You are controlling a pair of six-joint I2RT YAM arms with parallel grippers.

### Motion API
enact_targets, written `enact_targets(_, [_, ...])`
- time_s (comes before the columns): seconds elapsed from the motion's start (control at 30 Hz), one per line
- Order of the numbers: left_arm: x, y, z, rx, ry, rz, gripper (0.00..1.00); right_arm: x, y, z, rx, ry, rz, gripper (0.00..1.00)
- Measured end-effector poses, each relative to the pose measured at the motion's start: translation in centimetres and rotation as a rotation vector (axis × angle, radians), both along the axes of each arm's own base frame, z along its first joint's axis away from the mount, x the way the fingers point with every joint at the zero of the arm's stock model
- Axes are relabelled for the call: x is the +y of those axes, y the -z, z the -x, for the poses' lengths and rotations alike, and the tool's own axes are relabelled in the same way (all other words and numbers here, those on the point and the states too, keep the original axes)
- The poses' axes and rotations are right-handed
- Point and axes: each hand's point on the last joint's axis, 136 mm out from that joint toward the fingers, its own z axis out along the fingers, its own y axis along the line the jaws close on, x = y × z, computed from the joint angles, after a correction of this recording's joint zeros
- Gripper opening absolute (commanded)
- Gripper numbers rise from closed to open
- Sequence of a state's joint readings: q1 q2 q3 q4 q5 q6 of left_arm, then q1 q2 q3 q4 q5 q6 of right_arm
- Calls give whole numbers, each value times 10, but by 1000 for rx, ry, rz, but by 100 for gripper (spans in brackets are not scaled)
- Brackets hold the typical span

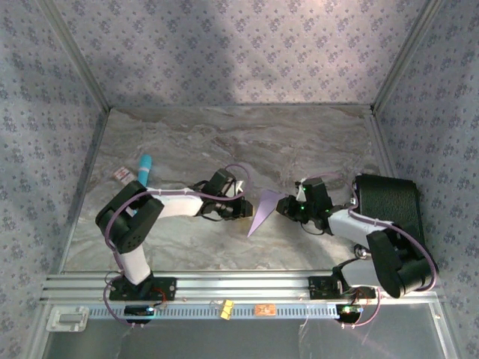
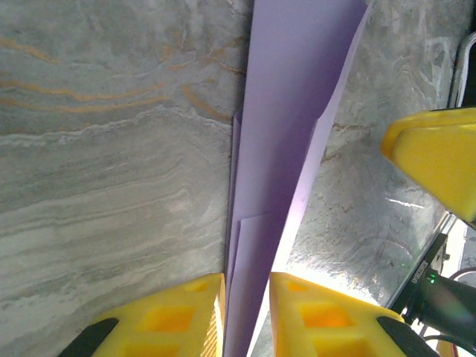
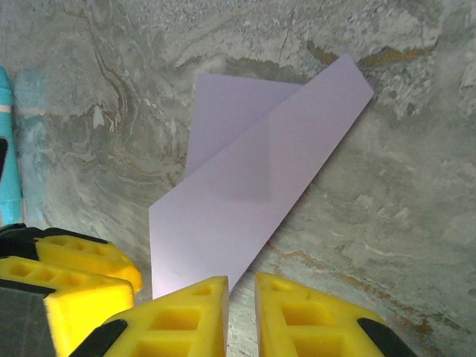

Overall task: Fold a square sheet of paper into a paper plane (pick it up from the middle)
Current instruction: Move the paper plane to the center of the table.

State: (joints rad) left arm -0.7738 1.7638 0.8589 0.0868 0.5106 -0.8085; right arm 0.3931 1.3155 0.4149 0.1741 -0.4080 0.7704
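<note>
We see the plane (image 1: 263,211) at centre of the table (image 1: 187,134), long axis straight out from the left gripper (image 2: 245,284), whose near-shut jaws straddle it, grip unclear; right gripper (image 3: 242,286), slightly parted, sits at its corner, hold unclear.

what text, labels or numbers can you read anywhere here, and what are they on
No text can be read anywhere.
Orange tag on the front rail: too small to read.
Pink-and-white slip beside the teal pen: too blurred to read.
Folded lavender paper: unmarked.
</note>
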Motion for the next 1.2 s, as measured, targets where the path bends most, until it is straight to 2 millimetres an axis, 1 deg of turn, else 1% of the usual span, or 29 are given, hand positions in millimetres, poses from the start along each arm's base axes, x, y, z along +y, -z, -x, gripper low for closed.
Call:
enact_targets(0.1, [0, 1, 0, 3, 2, 0, 24, 3, 1, 2, 3, -12, 1, 18])
enact_targets(0.4, [-4, 11, 4, 35, 25, -2, 26, 8, 8, 8, 27, -37, 6, 18])
enact_targets(0.63, [-8, 9, 4, 35, 36, 23, 28, 11, 24, 15, 84, -56, 21, 18])
enact_targets(0.9, [-12, 8, 8, 31, 52, 31, 30, 19, 22, 16, 81, -77, 15, 18])
enact_targets(1.2, [-15, 10, 13, 37, 68, 30, 29, 21, 23, 17, 88, -85, 8, 17])
